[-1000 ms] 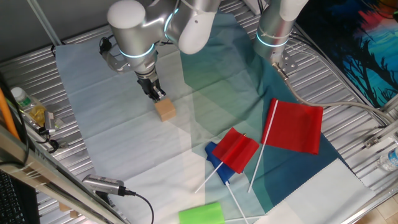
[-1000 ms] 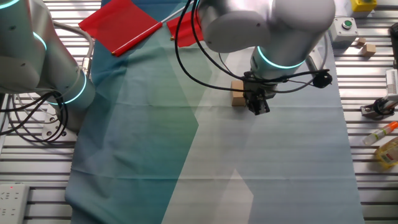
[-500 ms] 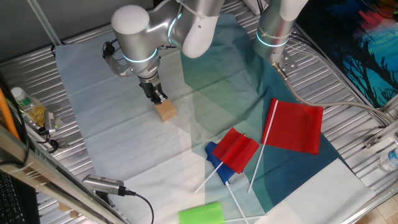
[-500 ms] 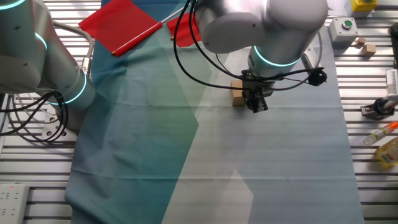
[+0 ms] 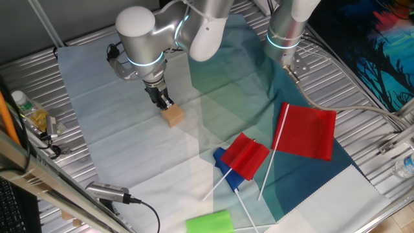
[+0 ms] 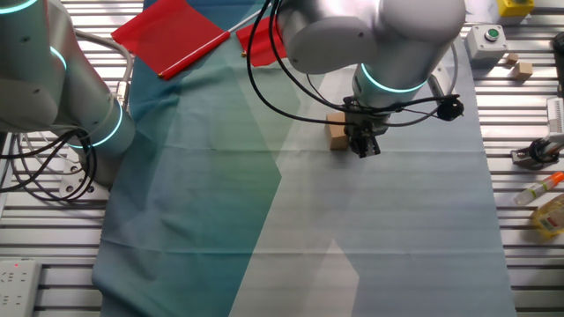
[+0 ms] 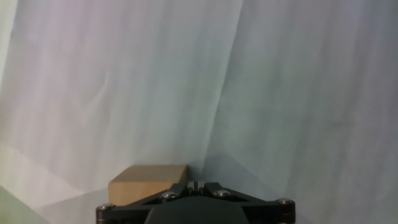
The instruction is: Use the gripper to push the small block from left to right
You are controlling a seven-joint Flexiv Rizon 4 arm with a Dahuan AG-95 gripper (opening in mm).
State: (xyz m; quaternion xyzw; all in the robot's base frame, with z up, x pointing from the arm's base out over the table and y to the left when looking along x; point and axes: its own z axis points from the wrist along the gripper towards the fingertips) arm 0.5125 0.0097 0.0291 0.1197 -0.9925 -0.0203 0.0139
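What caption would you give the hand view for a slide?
Closed gripper low over pale cloth, with the small block right beside its fingertips.

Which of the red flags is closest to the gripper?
The smaller red flag, lying over the blue one. It sits nearer the gripper than the big red flag farther right.

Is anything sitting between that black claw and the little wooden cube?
Nothing visible. The gripper is right against the small block, fingers closed together, with only bare cloth around them. The red flags lie well off to the side.
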